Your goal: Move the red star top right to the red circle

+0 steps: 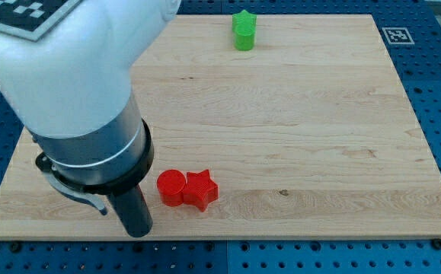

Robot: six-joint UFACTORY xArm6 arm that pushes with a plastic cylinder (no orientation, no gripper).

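Observation:
The red star lies on the wooden board near the view's bottom, left of centre. The red circle touches its left side. My tip rests on the board below and to the left of the red circle, a short gap away from it. The arm's big white and black body fills the view's upper left.
A green star stands near the board's top edge, right of centre. The arm hides the board's upper left part. The board's bottom edge runs just under my tip.

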